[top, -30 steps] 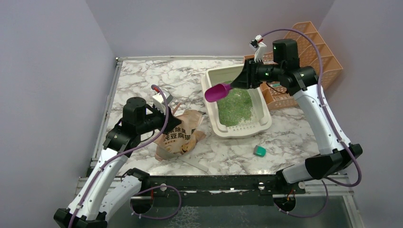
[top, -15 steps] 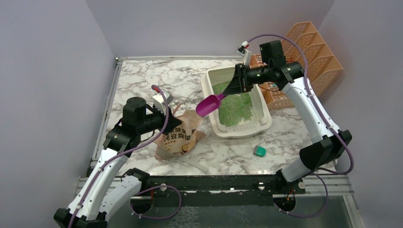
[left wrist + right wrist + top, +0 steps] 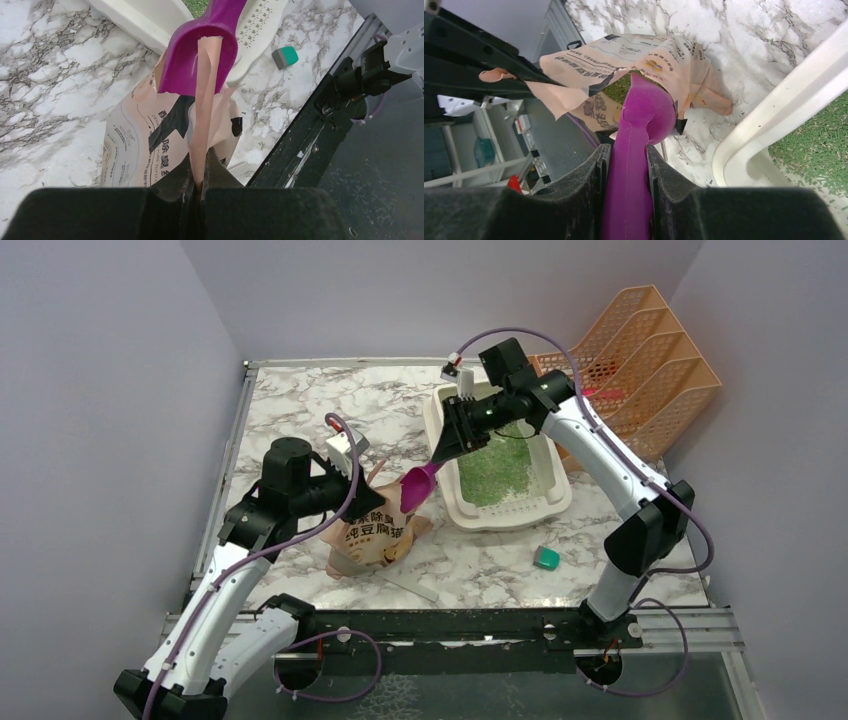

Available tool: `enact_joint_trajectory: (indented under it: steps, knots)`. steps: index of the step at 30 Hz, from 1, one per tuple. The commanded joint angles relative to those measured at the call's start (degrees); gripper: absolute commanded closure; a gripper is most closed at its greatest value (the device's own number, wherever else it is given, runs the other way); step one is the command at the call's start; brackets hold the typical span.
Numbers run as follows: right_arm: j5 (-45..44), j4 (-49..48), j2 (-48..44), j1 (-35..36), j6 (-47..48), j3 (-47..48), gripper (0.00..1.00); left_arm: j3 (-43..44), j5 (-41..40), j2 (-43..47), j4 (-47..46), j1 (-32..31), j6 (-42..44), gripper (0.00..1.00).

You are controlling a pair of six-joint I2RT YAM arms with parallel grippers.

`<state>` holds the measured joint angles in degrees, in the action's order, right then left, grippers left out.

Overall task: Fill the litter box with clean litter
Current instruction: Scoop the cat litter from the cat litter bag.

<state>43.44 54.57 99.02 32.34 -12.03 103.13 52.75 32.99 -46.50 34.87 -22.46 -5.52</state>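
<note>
The cream litter box lies right of centre, with green clean litter spread over its floor. My right gripper is shut on the handle of a magenta scoop. The scoop's bowl points down at the open mouth of the tan paper bag. In the right wrist view the scoop sits between the jaws of the right gripper, and green granules show inside the bag. My left gripper is shut on the bag's torn top flap, holding it up.
An orange mesh rack stands at the back right beside the box. A small teal object lies on the marble in front of the box. A pale flat strip lies near the front rail.
My right arm has swung left from above the litter box, carrying the scoop down to the bag's mouth. The left arm keeps hold of the bag flap, almost still.
</note>
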Motion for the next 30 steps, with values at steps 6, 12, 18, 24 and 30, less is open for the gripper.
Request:
enact_joint_trajectory:
  steps: [6,12,18,24,30]
  knots:
    - [-15.82,5.93,5.08,7.55,0.06,5.95,0.99,4.11,3.95,0.11,-1.23,-0.13,0.79,1.0]
    - [-20.8,5.43,10.24,14.63,-1.52,6.23,0.99,3.9,2.86,0.51,-1.29,-0.13,0.33,1.0]
    - [-8.2,-4.31,11.51,16.18,-5.24,1.67,0.99,3.17,2.19,1.55,-1.15,-0.13,-0.16,1.0]
    - [-17.04,-3.96,7.02,15.81,-5.23,4.5,0.99,2.56,1.9,2.12,-1.3,-0.13,-0.23,1.0]
    - [-33.15,4.22,4.49,15.83,-0.12,9.69,0.99,2.44,1.77,1.89,-1.29,-0.13,0.35,1.0]
